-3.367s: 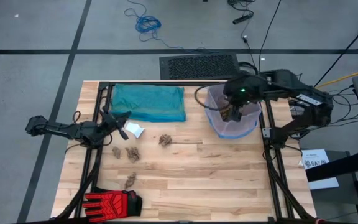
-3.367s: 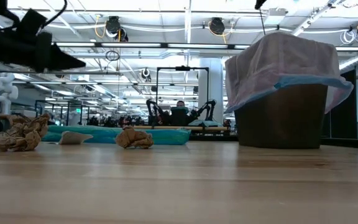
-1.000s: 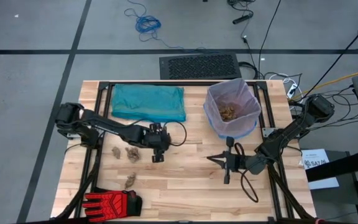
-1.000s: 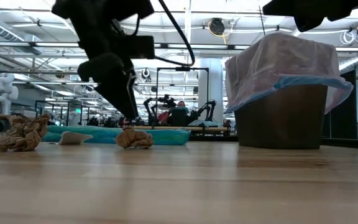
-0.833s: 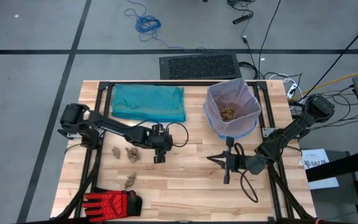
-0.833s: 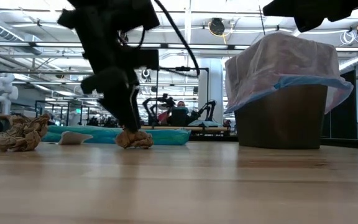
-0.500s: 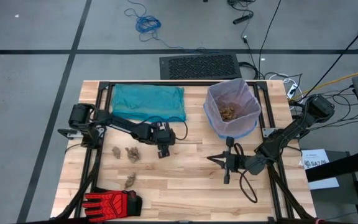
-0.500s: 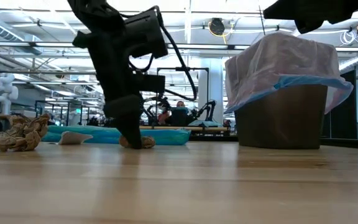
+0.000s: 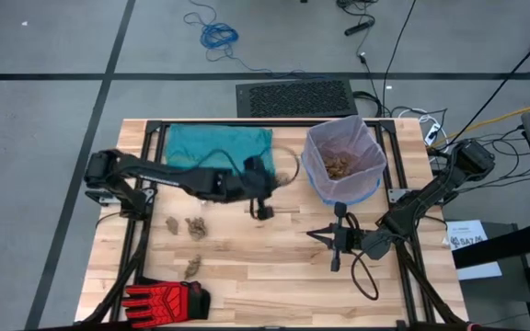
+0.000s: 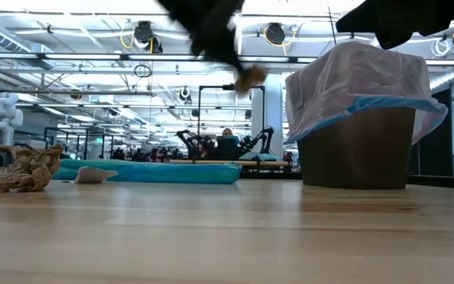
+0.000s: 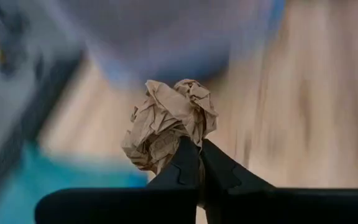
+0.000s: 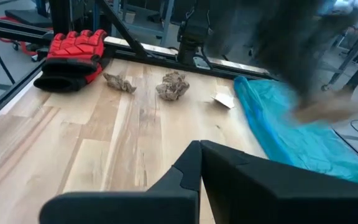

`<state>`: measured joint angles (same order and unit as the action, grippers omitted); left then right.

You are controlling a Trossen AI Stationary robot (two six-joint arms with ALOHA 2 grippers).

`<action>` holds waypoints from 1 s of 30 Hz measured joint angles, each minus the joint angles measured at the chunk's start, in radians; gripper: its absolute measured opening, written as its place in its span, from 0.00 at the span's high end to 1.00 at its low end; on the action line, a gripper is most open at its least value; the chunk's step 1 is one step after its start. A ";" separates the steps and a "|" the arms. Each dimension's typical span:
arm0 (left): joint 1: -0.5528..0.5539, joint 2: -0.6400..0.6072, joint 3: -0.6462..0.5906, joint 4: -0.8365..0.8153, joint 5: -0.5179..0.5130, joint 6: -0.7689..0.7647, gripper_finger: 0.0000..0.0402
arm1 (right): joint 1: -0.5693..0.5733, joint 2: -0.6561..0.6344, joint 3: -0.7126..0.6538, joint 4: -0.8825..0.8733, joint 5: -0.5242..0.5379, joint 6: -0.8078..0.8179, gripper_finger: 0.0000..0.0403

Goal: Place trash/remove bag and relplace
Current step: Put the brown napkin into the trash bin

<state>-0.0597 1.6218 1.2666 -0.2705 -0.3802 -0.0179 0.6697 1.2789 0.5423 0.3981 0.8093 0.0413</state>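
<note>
My left gripper point(image 9: 261, 211) hangs above the table's middle, left of the bin, shut on a crumpled tan paper wad point(image 11: 169, 124). The low view shows that wad point(image 10: 251, 76) high above the wood. The bin point(image 9: 343, 170) wears the pale lilac bag point(image 10: 353, 75) with a blue rim, and several wads point(image 9: 339, 164) lie inside it. More wads point(image 9: 194, 227) rest on the table at the left. The teal bag point(image 9: 219, 152) lies flat at the far side. My right gripper point(image 9: 337, 239) stands shut and holds nothing, near the bin's front. My left gripper pinches the wad's near underside point(image 11: 174, 148) between its two fingertips point(image 11: 191, 163). The fingers slant downward, coming from the table's left. The wad sticks out beyond the fingertips, lifted clear of the table.
A red-and-black glove point(image 9: 164, 299) lies at the near left corner. A small white scrap point(image 12: 224, 101) sits beside the teal bag. Black frame rails point(image 9: 145, 165) run along the table's left and right sides. Bare wood point(image 9: 274, 267) spreads across the middle and near side.
My left gripper came down on a wad at the table's middle, shut on it, then rose and swung toward the bin at the right, tipping up toward level. The wad has gone from the tabletop to high in the air.
</note>
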 joint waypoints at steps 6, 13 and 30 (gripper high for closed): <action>0.076 -0.011 0.141 0.234 0.163 0.126 0.99 | 0.000 0.000 0.000 0.000 -0.002 0.000 1.00; 0.170 0.068 0.252 0.330 0.343 0.129 0.99 | 0.000 0.000 0.000 -0.008 -0.004 0.003 1.00; 0.208 0.348 0.537 0.357 0.456 0.216 0.77 | 0.000 0.000 0.000 -0.029 -0.003 0.025 1.00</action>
<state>0.1478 1.9700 1.8033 0.0869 0.0753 0.1986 0.6697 1.2789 0.5424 0.3695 0.8068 0.0665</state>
